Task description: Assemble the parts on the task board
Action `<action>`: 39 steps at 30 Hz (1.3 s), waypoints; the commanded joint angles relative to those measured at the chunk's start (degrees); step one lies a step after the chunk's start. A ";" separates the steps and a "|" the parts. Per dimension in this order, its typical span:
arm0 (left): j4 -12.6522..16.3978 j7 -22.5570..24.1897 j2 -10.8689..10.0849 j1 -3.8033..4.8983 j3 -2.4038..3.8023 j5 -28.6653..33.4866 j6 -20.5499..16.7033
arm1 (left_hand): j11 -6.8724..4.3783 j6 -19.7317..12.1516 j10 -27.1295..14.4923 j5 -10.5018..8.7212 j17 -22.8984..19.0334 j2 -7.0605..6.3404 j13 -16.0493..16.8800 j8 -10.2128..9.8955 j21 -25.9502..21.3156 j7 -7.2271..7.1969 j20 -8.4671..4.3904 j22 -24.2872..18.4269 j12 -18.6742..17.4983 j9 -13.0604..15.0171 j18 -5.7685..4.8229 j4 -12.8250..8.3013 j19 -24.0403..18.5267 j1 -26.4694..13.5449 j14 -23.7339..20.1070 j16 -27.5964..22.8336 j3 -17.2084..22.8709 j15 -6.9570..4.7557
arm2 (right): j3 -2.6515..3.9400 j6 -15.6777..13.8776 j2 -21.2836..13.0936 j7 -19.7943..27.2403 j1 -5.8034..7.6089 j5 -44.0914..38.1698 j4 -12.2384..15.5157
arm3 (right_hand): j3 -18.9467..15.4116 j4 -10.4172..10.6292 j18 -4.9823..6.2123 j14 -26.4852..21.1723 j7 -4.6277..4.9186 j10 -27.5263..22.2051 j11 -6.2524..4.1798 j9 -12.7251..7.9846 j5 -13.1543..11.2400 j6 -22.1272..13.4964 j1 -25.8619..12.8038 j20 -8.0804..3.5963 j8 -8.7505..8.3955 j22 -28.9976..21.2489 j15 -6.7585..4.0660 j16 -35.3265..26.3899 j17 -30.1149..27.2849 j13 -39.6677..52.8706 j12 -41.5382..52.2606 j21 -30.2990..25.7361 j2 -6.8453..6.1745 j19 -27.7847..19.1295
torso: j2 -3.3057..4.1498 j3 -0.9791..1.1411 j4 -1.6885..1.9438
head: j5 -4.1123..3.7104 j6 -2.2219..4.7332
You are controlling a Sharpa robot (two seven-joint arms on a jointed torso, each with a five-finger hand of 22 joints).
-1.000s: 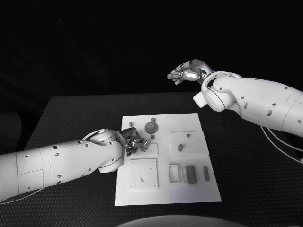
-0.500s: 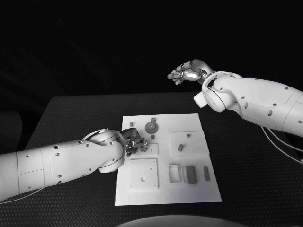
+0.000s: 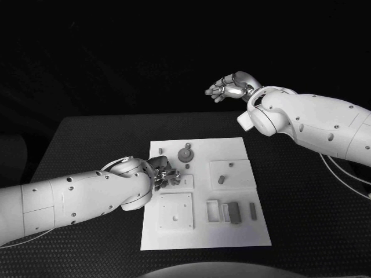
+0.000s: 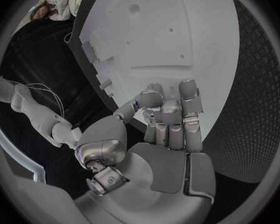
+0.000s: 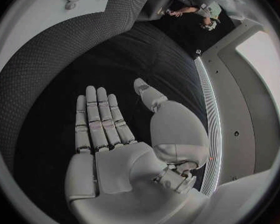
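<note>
Curling over the task board [image 3: 236, 231], left robot hand [image 3: 164, 171], grasp unclear, right robot hand [image 5: 109, 134] spread, empty.

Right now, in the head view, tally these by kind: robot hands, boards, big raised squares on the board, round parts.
Robot hands: 2, the left robot hand and the right robot hand
Board: 1
Big raised squares: 2, far square and near square
Round part: 1
Total: 6
</note>
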 commanded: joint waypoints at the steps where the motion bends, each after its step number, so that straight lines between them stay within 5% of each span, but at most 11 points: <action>1: -0.09 -0.32 0.13 -0.11 -0.02 -0.44 1.65 | -0.84 11.28 -0.62 0.25 -0.08 1.39 -0.08 0.18 -0.11 -5.04 -1.12 1.06 0.29 -0.10 0.14 -0.07 1.14 1.76 -2.62 0.28 0.33 -2.75 | 0.00 0.84 0.07 0.31 -0.03 -0.01 -0.03 | 0.01 0.26 -0.32 -0.21 1.55 0.55 -0.02 -0.07 -0.02 0.24 -0.50 -0.08 0.37 0.10 0.34 -0.21 0.09 -0.11 -0.17 -0.20 -0.24 -0.31 | 0.00 0.02 0.01 | 0.00 -0.08; 23: -0.50 -0.69 0.36 -0.15 -0.02 -0.24 2.81 | -0.81 11.18 -0.74 -0.71 -0.33 1.24 -0.18 0.14 -0.15 -5.01 -1.07 1.06 0.50 -0.10 0.06 0.02 1.13 1.51 -2.73 0.41 0.02 -2.79 | -0.03 1.11 0.13 0.30 -0.12 -0.01 -0.14 | -0.06 0.34 -0.38 -0.44 1.55 0.49 0.02 -0.15 -0.02 0.19 -0.54 -0.08 0.37 0.26 0.46 -0.50 0.25 -0.32 -0.21 -0.35 -0.30 -0.43 | 0.00 0.01 0.01 | 0.03 -0.28; 29: -0.39 -1.01 0.41 -0.22 -0.02 0.30 2.62 | -0.71 10.86 -0.93 -1.18 -0.85 -1.08 -0.48 -0.03 -0.26 -4.91 -1.25 1.01 0.54 -0.13 0.16 0.08 1.16 3.21 -2.95 0.41 -0.40 -3.03 | -0.04 1.07 0.13 0.26 -0.16 0.00 -0.16 | -0.08 0.38 -0.40 -0.47 1.56 0.47 0.03 -0.18 -0.02 0.17 -0.56 -0.08 0.37 0.30 0.47 -0.56 0.30 -0.37 -0.21 -0.39 -0.31 -0.45 | 0.00 0.00 -0.04 | 0.04 -0.25; 39: -0.46 -1.12 0.47 -0.29 -0.02 -0.48 3.26 | -0.61 10.75 -1.03 -1.28 -1.60 -2.62 -0.84 -0.14 -0.51 -4.83 -1.28 1.00 0.63 -0.06 0.04 0.00 1.15 6.48 -3.12 0.72 -3.60 -3.13 | -0.05 1.20 0.10 0.13 -0.19 0.02 -0.14 | -0.14 0.45 -0.44 -0.57 1.62 0.36 0.09 -0.26 -0.02 0.02 -0.61 -0.08 0.30 0.41 0.53 -0.71 0.42 -0.53 -0.27 -0.50 -0.41 -0.53 | 0.00 0.04 -0.02 | 0.11 -0.37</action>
